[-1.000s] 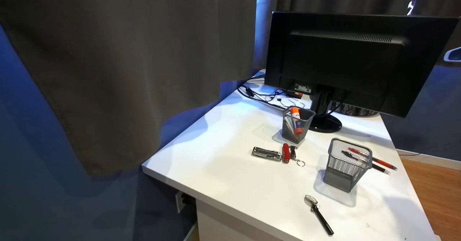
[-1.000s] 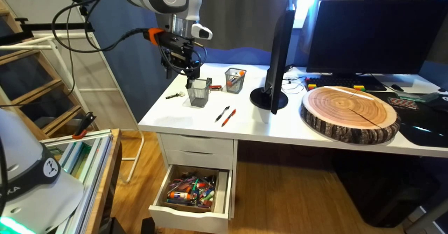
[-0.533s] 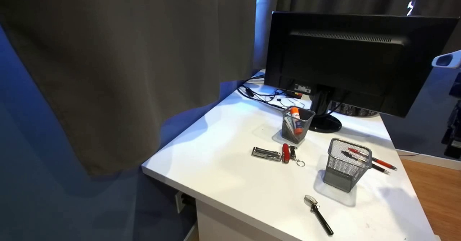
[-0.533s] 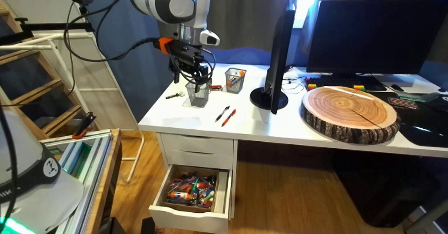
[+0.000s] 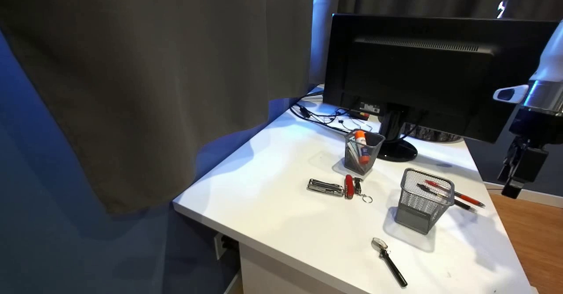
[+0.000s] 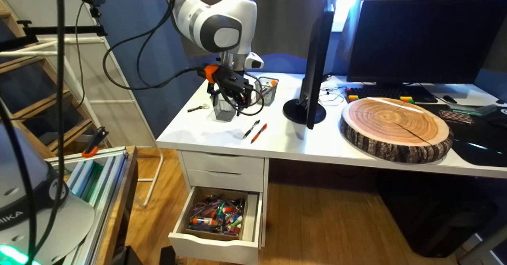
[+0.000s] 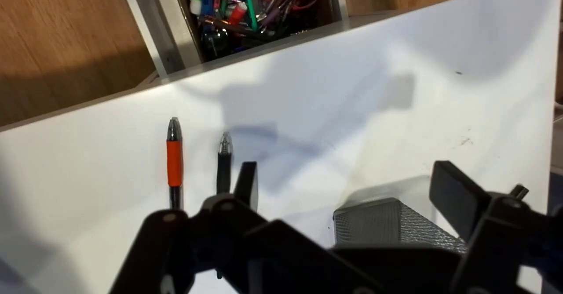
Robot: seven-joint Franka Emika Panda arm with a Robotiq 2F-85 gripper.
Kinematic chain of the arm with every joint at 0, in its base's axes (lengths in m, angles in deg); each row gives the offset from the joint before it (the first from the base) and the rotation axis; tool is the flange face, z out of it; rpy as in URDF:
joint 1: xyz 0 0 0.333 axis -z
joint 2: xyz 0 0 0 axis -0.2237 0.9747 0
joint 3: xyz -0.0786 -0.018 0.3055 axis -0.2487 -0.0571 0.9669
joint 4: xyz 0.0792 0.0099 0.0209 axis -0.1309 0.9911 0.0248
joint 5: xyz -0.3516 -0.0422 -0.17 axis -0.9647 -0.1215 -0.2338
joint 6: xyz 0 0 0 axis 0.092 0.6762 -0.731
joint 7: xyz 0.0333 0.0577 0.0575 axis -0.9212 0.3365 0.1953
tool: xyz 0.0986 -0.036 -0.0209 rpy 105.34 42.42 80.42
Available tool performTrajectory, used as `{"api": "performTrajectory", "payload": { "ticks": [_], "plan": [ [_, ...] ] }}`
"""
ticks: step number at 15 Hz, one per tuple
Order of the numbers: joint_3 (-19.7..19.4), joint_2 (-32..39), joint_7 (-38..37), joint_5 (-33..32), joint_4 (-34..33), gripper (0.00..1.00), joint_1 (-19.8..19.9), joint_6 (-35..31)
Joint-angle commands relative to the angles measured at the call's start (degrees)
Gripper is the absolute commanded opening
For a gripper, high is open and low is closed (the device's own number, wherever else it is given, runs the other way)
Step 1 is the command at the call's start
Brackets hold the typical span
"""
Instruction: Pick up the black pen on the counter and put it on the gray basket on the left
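White counter [image 6: 277,138] stretches below the gripper [image 7: 347,182], jaws spread wide, pretty easy to tell in the wrist view. Gray basket [image 5: 415,212] stands near the gripper, whole in an exterior view, partly blocked from the wrist. Black pen [image 6: 251,129] lies on the counter below the gripper, partly covered there too, but an exterior view gets all of it.

The counter [image 5: 281,219] was finished smooth with a faint sheen, the gray basket [image 5: 420,207] in metal mesh. Near the edge above the drawer [image 6: 216,251], smooth plastic was suggested by the black pen [image 7: 224,171] and rough-barked wood by the log slice [image 6: 390,132]; past the opposite edge, matt cloth was shown by the curtain [image 5: 176,87].
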Motion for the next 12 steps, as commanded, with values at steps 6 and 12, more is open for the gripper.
{"api": "performTrajectory", "payload": {
  "ticks": [6, 12],
  "plan": [
    [-1.2, 13.0, -0.5, -8.6, -6.0, 1.0, 0.7, -10.8],
    [-2.1, 17.5, -1.6, -12.5, -8.0, 1.0, 0.7, -15.6]
  ]
}}
